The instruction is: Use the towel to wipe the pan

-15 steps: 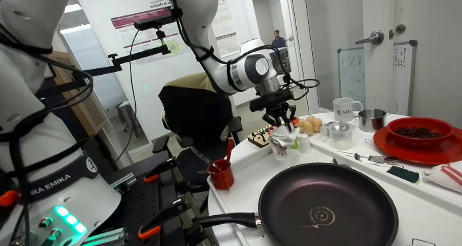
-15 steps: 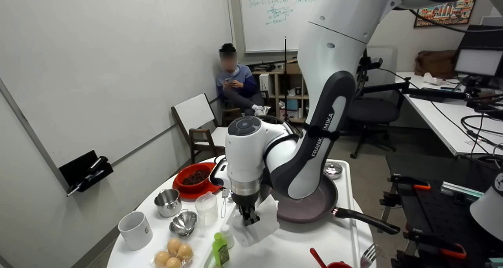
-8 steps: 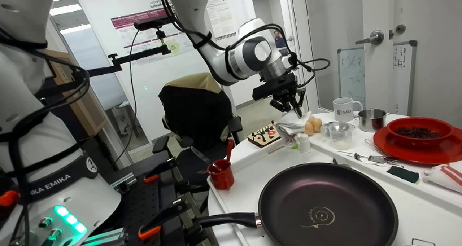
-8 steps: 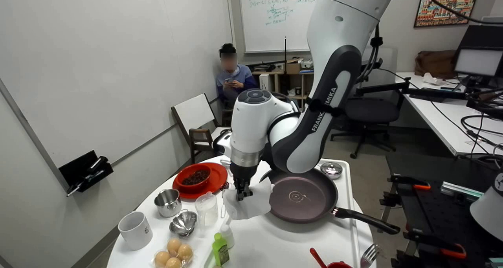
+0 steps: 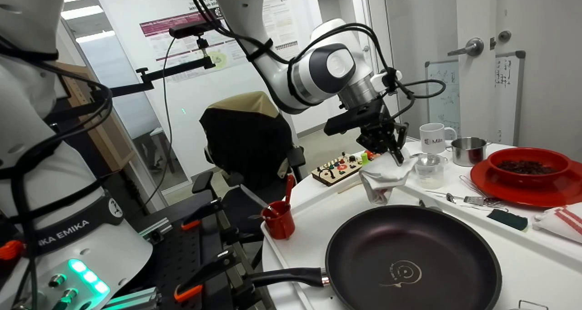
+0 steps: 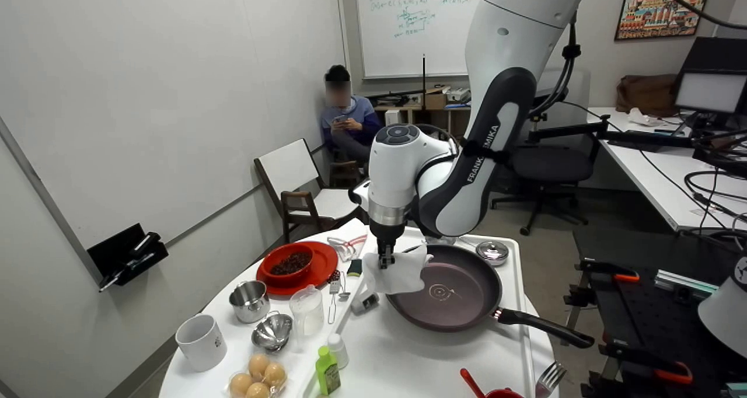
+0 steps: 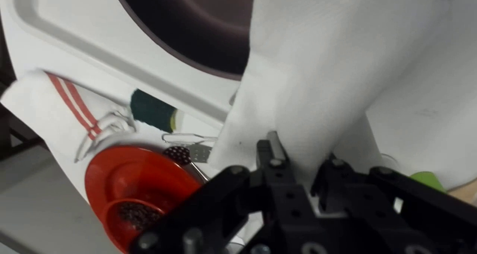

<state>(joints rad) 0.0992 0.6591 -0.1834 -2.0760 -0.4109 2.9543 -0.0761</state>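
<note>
The claw (image 7: 302,157), low in the wrist view, stands almost closed and has the towel (image 7: 320,71) pinched in it. The towel hangs in the upper right of this frame and hides part of the pan (image 7: 208,34), which is at the top; whether both are touching, one cannot tell surely. At left lie a sponge (image 7: 151,110), a cloth (image 7: 56,101) and, lower, a plate (image 7: 149,168).

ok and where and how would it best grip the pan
Likely by its black handle, from above, the gripper closing across the width: the handle is long, slim and juts over the tray rim, while the pan itself is wide and round. The gripper holds the towel, which should be set down first.
</note>
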